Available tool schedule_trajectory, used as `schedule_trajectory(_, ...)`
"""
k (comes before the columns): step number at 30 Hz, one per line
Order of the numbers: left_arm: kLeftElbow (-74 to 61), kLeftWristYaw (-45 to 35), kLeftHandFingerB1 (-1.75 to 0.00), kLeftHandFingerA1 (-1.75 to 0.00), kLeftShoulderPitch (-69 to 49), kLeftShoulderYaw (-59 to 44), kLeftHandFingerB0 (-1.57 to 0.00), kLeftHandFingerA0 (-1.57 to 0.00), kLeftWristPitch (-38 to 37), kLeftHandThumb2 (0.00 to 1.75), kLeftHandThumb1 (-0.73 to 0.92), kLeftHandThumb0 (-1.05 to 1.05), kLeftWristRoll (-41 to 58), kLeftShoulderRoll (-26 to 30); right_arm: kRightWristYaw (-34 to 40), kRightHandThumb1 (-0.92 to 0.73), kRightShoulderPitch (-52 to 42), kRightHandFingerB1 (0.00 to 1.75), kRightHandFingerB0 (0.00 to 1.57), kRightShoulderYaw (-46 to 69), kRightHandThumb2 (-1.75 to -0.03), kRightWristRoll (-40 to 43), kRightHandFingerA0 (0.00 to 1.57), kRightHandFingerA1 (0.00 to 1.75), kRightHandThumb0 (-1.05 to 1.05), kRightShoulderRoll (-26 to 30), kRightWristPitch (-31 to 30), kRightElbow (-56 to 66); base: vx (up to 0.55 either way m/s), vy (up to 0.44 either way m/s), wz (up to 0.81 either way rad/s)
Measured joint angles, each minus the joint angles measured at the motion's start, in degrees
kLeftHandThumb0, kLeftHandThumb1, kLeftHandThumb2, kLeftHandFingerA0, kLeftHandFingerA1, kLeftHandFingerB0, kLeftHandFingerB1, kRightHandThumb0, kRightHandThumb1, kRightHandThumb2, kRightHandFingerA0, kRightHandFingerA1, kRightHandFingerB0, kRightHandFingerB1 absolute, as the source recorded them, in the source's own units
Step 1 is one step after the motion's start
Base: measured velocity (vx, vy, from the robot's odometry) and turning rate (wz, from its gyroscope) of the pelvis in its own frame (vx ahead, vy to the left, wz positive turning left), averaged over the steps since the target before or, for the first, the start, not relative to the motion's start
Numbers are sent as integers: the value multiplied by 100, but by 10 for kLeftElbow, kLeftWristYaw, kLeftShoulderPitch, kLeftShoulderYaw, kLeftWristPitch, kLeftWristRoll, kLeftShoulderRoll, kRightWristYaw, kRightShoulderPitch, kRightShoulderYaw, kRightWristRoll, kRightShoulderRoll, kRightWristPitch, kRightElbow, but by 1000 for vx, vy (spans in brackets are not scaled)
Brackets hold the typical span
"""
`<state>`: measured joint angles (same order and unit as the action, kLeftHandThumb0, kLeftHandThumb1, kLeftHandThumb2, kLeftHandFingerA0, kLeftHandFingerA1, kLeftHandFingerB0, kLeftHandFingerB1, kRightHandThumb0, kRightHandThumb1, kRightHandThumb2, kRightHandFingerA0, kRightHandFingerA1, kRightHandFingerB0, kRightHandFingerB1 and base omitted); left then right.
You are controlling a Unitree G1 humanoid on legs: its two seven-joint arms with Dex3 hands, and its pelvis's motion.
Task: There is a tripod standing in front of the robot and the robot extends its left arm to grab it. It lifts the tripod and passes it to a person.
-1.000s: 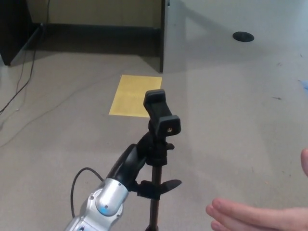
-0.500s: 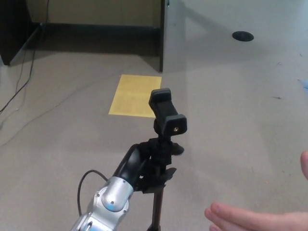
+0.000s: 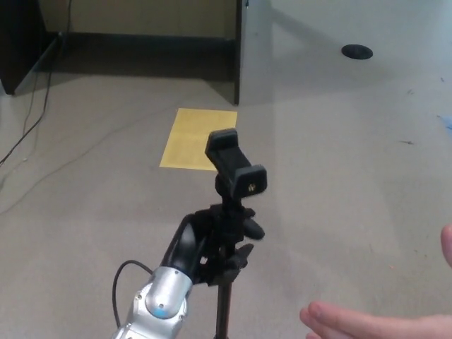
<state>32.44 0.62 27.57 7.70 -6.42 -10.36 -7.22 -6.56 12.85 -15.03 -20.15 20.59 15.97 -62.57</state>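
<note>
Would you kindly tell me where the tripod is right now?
In the head view, the tripod is at bottom centre, gripped by the left hand, with a person's hand at lower right.

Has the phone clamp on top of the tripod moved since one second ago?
Yes. The phone clamp shifted slightly left and up, now overlapping the yellow sheet more.

1. The tripod (image 3: 224, 233) ran off the bottom edge, so its legs were unseen.
2. The left hand (image 3: 205, 244) was partly hidden behind the pole.
3. A person's hand (image 3: 367, 326) was cropped at the lower right corner.
</note>
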Motion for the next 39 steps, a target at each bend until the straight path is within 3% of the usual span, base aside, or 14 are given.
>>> schedule_trajectory(5, -93, -21, -124, -136, -3, -21, -80, -110, 5, 88, 75, -4, 26, 2, 0, -70, 0, 35, 44, 0, -61, 0, 64, 41, -40, 0, 0, 0, 0, 0, 0)
schedule_trajectory(13, -237, -59, -120, -129, 13, -32, -81, -108, 31, 82, 74, -3, 62, 15, 0, -70, -3, 35, 44, 1, -60, 0, 63, 42, -38, 0, 0, 2, 0, 0, 0)
schedule_trajectory(20, -366, -89, -113, -132, 62, -15, -85, -108, 100, 92, 66, -13, 80, 22, 0, -70, 1, 36, 45, 3, -62, 0, 66, 42, -40, 7, -2, 1, 0, 0, 0)
schedule_trajectory(25, -449, -105, -107, -121, 94, 17, -87, -114, 157, 84, 66, -15, 90, 20, 0, -72, 8, 36, 46, 2, -61, -1, 64, 45, -40, 9, -6, 0, 0, 0, 0)
schedule_trajectory(27, -479, -108, -106, -126, 106, 35, -85, -105, 180, 80, 69, -14, 89, 19, 1, -71, 7, 36, 44, 0, -62, -2, 65, 44, -41, 9, -5, 0, 0, 0, 0)
schedule_trajectory(28, -502, -110, -107, -126, 114, 53, -84, -103, 196, 81, 67, -12, 89, 15, 1, -59, 4, 50, 39, -2, -89, -2, 59, 58, -47, 9, -5, 0, 0, 0, 0)
schedule_trajectory(30, -530, -112, -106, -127, 125, 77, -84, -101, 219, 85, 66, -9, 88, 5, 3, -59, -1, 50, 39, -6, -89, -3, 59, 58, -47, 9, -4, 1, 0, 0, 0)
schedule_trajectory(31, -543, -112, -107, -129, 132, 91, -82, -99, 231, 83, 68, -8, 87, -2, 4, -72, -5, 36, 46, -6, -61, -4, 67, 45, -42, 9, -3, 1, 0, 0, 0)
schedule_trajectory(33, -559, -113, -108, -131, 144, 109, -84, -99, 251, 81, 68, -10, 88, -19, 4, -72, -8, 36, 47, -7, -61, -4, 68, 44, -41, 9, -4, 1, 0, 0, 0)
schedule_trajectory(35, -577, -113, -107, -133, 161, 129, -87, -109, 280, 84, 66, -11, 92, -48, 3, -71, -8, 35, 44, -4, -62, -4, 64, 42, -40, 9, -6, 1, 0, 0, 0)
schedule_trajectory(39, -625, -112, -102, -135, 165, 166, -86, -99, 326, 71, 70, -11, 94, -55, 2, -72, -8, 34, 43, -5, -62, -4, 63, 41, -40, 9, -8, 1, 0, 0, 0)
